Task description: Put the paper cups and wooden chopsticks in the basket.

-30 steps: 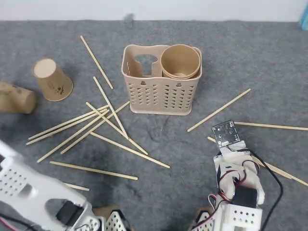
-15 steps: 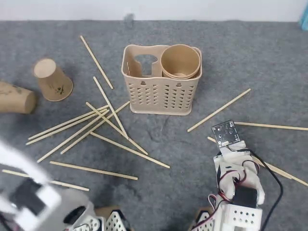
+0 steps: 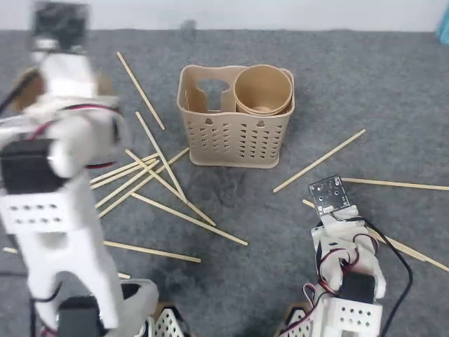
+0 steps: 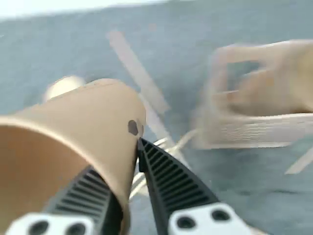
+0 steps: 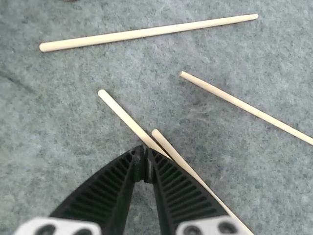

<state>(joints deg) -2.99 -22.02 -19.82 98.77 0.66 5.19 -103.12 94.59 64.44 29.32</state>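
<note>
My left gripper (image 4: 138, 143) is shut on the rim of a brown paper cup (image 4: 68, 132), with one finger inside and one outside. A second cup's pale base (image 4: 63, 85) shows just behind it. The tan basket (image 3: 231, 133) stands at the middle back and holds a paper cup (image 3: 263, 88) in its right half; in the left wrist view the basket (image 4: 259, 98) lies farther off. Wooden chopsticks (image 3: 165, 158) are scattered across the grey mat. My right gripper (image 5: 145, 164) is shut, its tips touching a chopstick (image 5: 124, 117) on the mat.
The left arm (image 3: 63, 154) stands tall over the left side of the table and hides what lies under it. The right arm (image 3: 344, 246) sits low at the front right. Loose chopsticks (image 3: 319, 160) lie right of the basket, with more (image 5: 146, 32) near the right gripper.
The left arm has swung from the front-left corner up and back over the left of the table, now covering the spot where two cups lay. The right arm has not moved.
</note>
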